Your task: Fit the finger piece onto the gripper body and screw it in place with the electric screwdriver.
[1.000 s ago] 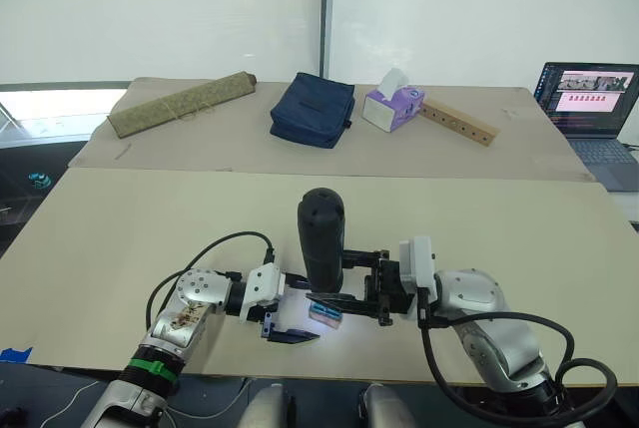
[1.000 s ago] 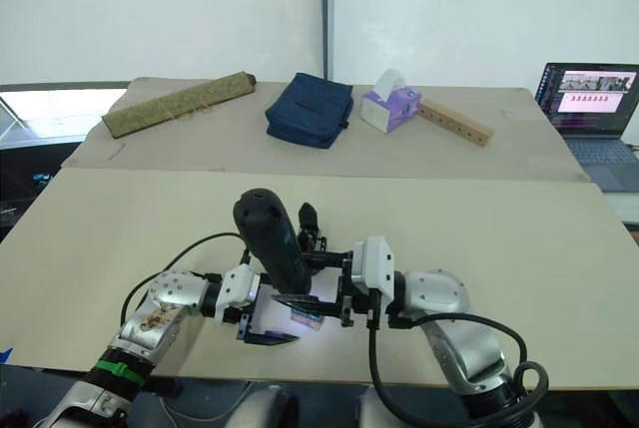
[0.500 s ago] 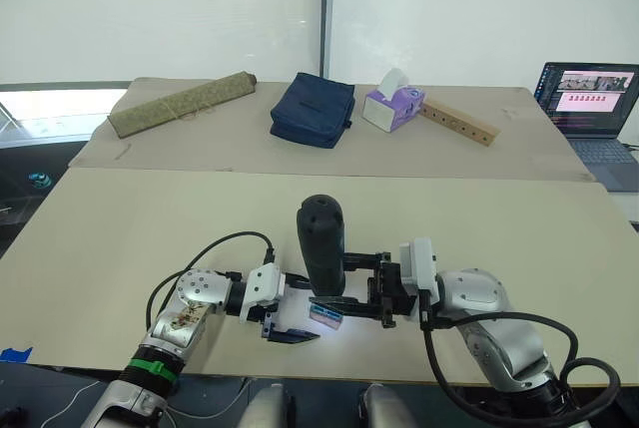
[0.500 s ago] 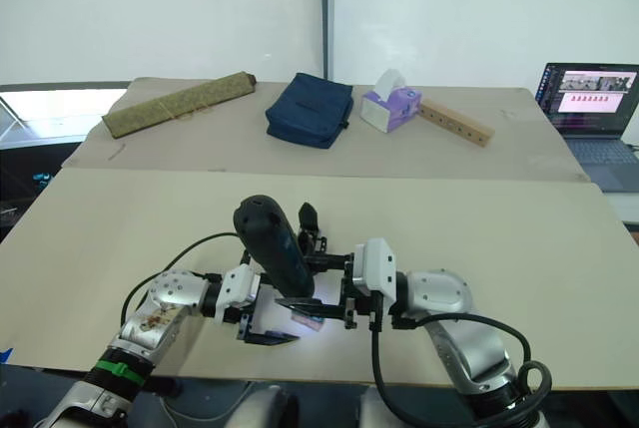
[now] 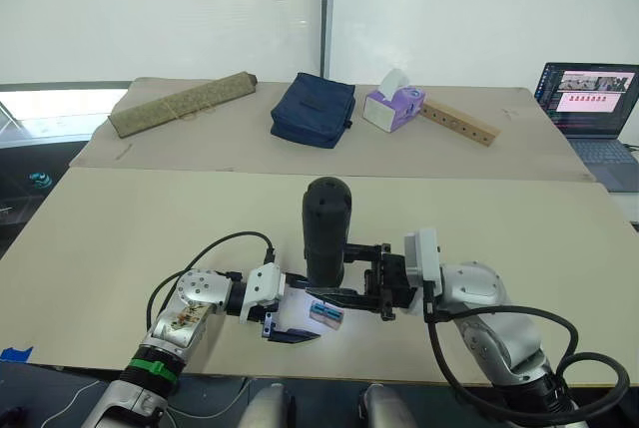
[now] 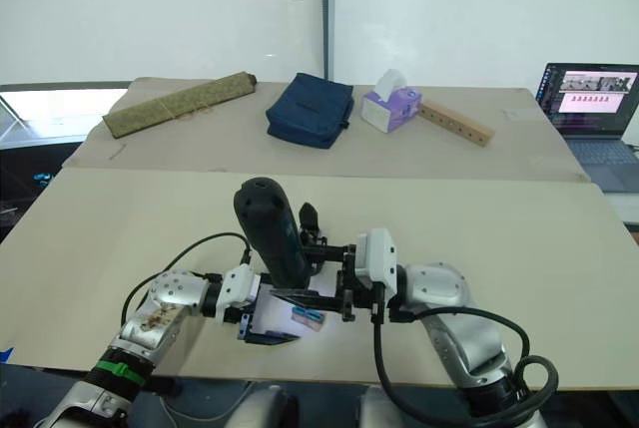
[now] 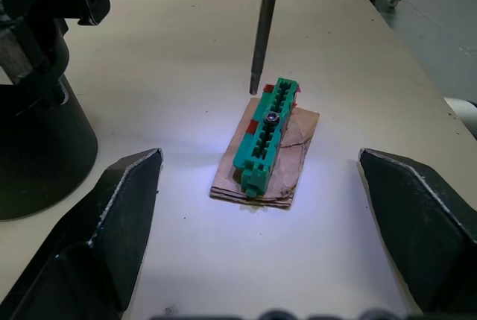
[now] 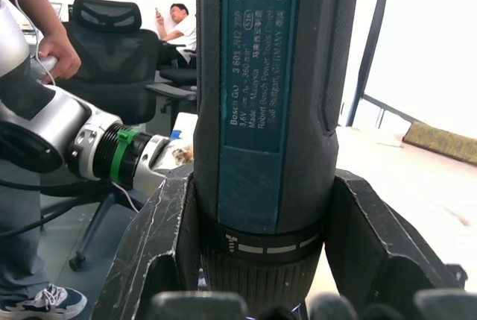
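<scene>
Fingers of your right hand (image 5: pixel 344 270) are clamped around the thick black cylindrical electric screwdriver (image 5: pixel 324 231), held upright with its thin metal bit just above a small green-topped tan block (image 7: pixel 266 141) on the beige counter (image 5: pixel 120 238). Your left hand (image 7: pixel 264 245) rests spread wide, one finger to each side of that block, touching nothing.

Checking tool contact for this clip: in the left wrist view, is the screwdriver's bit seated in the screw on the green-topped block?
No. The bit ends beside the green-topped block, clear of the dark screw on top.
</scene>
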